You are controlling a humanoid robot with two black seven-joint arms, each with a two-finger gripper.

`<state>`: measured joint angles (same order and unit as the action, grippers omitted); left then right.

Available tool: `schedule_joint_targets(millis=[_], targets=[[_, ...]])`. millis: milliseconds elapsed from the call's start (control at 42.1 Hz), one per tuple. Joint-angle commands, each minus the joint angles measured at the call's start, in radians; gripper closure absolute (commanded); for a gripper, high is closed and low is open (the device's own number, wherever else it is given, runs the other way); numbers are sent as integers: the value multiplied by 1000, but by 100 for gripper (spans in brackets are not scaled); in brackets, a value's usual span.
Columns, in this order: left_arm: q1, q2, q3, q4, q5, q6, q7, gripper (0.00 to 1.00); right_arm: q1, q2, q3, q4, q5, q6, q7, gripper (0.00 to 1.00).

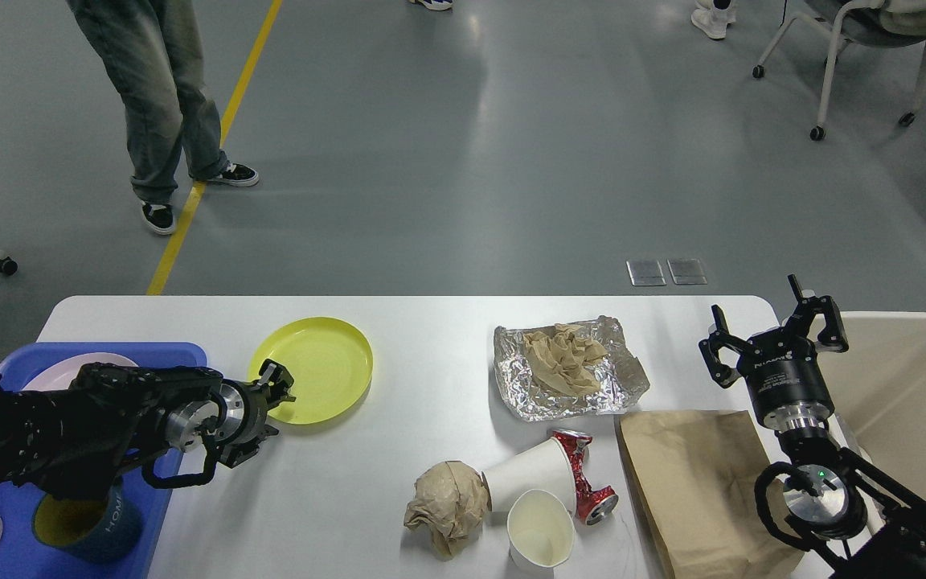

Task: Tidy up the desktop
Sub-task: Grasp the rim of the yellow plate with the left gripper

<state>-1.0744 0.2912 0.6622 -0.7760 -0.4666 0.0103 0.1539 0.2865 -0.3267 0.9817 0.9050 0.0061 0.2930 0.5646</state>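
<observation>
White desktop (399, 482), lower left: left gripper (280, 392) pinches the yellow plate (314, 366) rim (right gripper (772, 338) spread, empty); lift level toward the blue tray (182, 354), I'd judge.

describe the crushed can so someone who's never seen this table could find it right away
Start at the white desktop and look to its near right part, just left of the flat brown paper bag. There the crushed can lies on its side, touching a tipped white paper cup. It is the only red and silver thing in that cluster; its neighbours are white cups and brown crumpled paper.
</observation>
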Motion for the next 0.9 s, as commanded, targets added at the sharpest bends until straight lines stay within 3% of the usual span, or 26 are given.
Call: schedule_joint_targets(millis=[0, 523, 879], targets=[[10, 0, -10, 0, -3, 0, 3, 59, -1, 0, 0, 0, 0, 0, -2, 0], [19, 11, -62, 0, -12, -10, 7, 99, 0, 0, 0, 0, 0, 0, 0, 0], [19, 16, -65, -2, -12, -56, 7, 100, 0, 0, 0, 0, 0, 0, 0, 0]])
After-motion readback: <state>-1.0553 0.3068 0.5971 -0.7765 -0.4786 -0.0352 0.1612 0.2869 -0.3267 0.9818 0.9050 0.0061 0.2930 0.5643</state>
